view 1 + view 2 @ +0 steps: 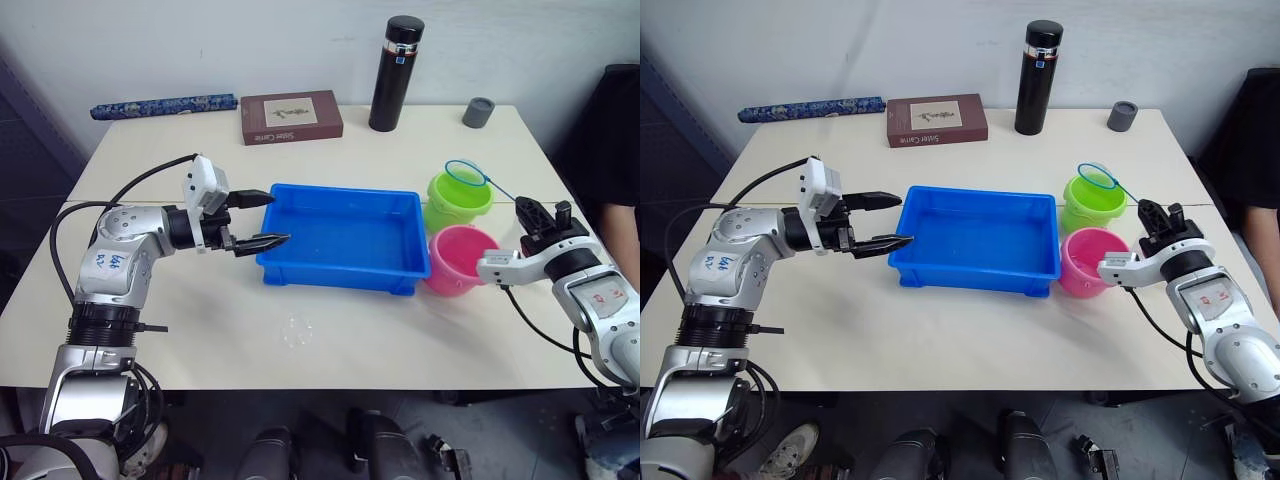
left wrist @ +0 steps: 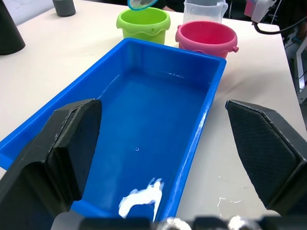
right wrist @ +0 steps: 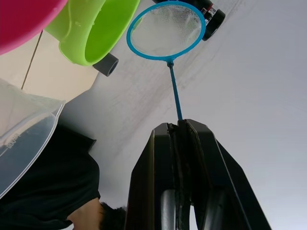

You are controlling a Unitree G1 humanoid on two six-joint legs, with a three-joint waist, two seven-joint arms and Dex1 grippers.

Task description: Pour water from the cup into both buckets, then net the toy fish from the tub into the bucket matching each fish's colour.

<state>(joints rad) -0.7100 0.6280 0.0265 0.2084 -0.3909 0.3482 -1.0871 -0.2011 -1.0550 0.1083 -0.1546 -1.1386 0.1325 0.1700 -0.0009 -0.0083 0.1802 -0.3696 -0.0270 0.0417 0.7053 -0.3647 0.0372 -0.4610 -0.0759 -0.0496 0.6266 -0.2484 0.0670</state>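
The blue tub (image 1: 345, 262) sits mid-table holding shallow water; the toy fish are out of view. My left gripper (image 1: 280, 217) is open, its fingers straddling the tub's left end. To the right of the tub stand the lime green bucket (image 1: 458, 203) and, nearer me, the pink bucket (image 1: 455, 262). My right gripper (image 1: 545, 212) is shut on the thin handle of the net (image 3: 166, 29), whose light blue hoop hovers over the green bucket's rim. The clear cup (image 2: 204, 10) stands just beyond the pink bucket, by my right arm.
At the back of the table stand a tall black flask (image 1: 396, 75), a small grey cup (image 1: 479, 112), a brown box (image 1: 291, 117) and a blue patterned roll (image 1: 163, 105). A small water puddle (image 1: 295, 330) lies near the front edge. A person's dark sleeve (image 1: 622, 150) is at the right.
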